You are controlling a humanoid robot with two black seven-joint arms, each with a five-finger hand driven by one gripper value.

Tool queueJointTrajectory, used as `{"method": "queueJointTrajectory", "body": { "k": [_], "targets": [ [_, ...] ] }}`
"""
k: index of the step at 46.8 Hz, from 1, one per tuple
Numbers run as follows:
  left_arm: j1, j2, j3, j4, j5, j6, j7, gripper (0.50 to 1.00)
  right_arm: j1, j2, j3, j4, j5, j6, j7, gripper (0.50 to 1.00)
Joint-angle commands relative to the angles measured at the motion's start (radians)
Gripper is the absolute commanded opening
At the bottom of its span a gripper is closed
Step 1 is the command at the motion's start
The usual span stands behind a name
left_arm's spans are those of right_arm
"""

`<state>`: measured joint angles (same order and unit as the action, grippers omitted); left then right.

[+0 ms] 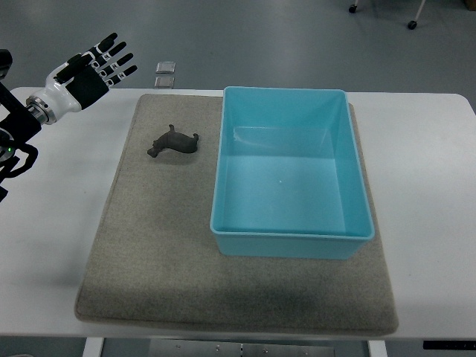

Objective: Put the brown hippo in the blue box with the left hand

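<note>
A small brown hippo [173,141] lies on the grey mat [156,245], just left of the blue box [291,236]. The box is open-topped and holds nothing. My left hand [95,71] is raised over the table's far left corner, fingers spread and holding nothing, well up and left of the hippo. No right arm shows.
The mat lies on a white table [424,171]. Two small grey squares [164,74] lie on the floor beyond the table's far edge. Chair castors [411,24] show at the top right.
</note>
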<state>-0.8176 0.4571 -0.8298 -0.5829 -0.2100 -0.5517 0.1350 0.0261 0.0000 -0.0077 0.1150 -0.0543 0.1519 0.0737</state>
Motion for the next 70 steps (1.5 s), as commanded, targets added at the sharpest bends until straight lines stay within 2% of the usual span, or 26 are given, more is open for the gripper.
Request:
{"method": "queueJointTrajectory", "body": {
  "k": [1,8,14,44,52,55,59,70],
  "targets": [
    [0.000,0.000,0.000,-0.002,0.000,-0.001,0.000,0.999,0.000,0.000,0.000,0.000,0.001,0.000,0.000,0.936],
    [-0.003,0.002,0.006,0.000,0.001,-0.005,0.000,0.999,0.000,0.000,0.000,0.000,0.001,0.000,0.000,0.936],
    [-0.003,0.005,0.011,0.005,-0.008,-0.059,0.001,0.999,0.000,0.000,0.000,0.000,0.001,0.000,0.000,0.936],
    [-0.014,0.055,0.023,0.026,0.012,-0.059,-0.002,0.994,0.000,0.000,0.000,0.000,0.001,0.000,0.000,0.936],
    [-0.029,0.071,0.024,0.026,0.128,-0.059,-0.011,0.992,0.000,0.000,0.000,0.000,0.001,0.000,0.000,0.936],
    [-0.040,0.075,0.023,0.026,0.217,-0.059,-0.028,0.992,0.000,0.000,0.000,0.000,0.001,0.000,0.000,0.936],
    [-0.049,0.078,0.020,0.026,0.342,-0.059,-0.081,0.992,0.000,0.000,0.000,0.000,0.001,0.000,0.000,0.936],
    [-0.063,0.101,0.024,0.011,0.675,-0.059,-0.314,0.988,0.000,0.000,0.000,0.000,0.001,0.000,0.000,0.936]
  ]
}}
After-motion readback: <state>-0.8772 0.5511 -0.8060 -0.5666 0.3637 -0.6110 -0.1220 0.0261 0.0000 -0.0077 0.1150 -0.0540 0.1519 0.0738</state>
